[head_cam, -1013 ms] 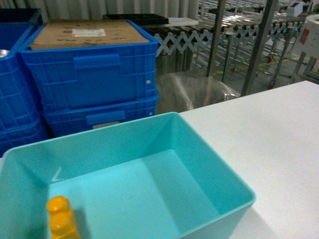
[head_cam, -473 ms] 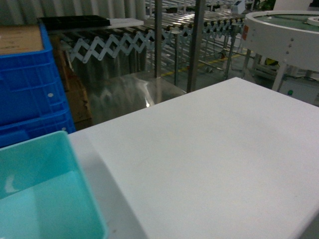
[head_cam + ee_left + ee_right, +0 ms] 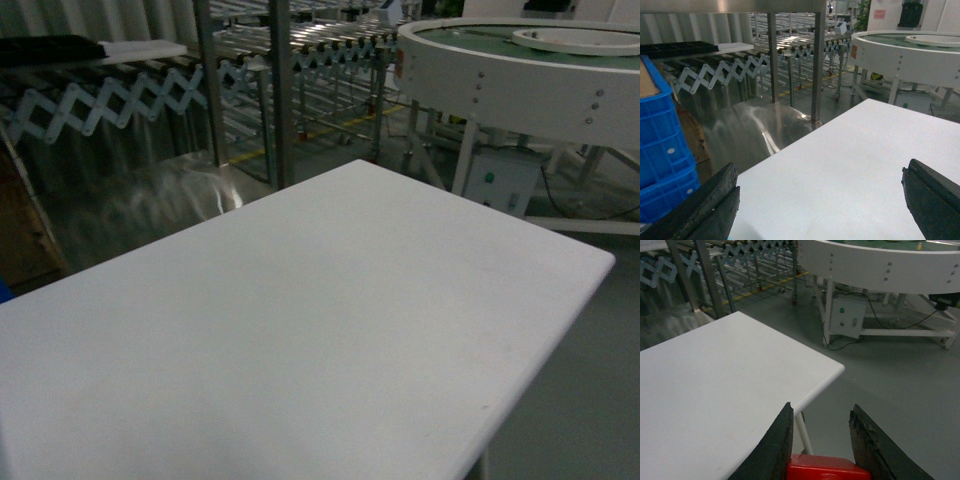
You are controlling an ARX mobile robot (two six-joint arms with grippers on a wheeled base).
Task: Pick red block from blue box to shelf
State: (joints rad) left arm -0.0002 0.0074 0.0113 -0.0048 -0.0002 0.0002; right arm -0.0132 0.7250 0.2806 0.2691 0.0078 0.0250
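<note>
Two dark fingers (image 3: 780, 445) of the right gripper (image 3: 821, 450) fill the bottom of the right wrist view, clamped on the red block (image 3: 827, 471). Block: glossy red plastic, smooth top face with a bright highlight, only its upper part visible at the frame's lower edge; stud not visible. Visible face runs widest across the jaw gap, side to side; true long axis cannot be told, since the rest is cut off. It is held above the corner region of the white table (image 3: 715, 390), with grey floor beyond the edge.

Left gripper (image 3: 822, 200): jaws spread wide, one black finger (image 3: 705, 205) at lower left and the other at lower right, nothing between them but table surface.

Left wrist view, left edge: stacked dark blue crates (image 3: 662, 155). Behind the table stands the shelf (image 3: 815, 60), steel uprights with a reflective lower plate (image 3: 150, 200). Farther back: scissor-type expandable roller conveyor (image 3: 100, 95) and a large white round platform (image 3: 520, 70) on legs, with a small grey control box (image 3: 847, 315) beneath it.

Head view: bare white tabletop, neither gripper in frame.
</note>
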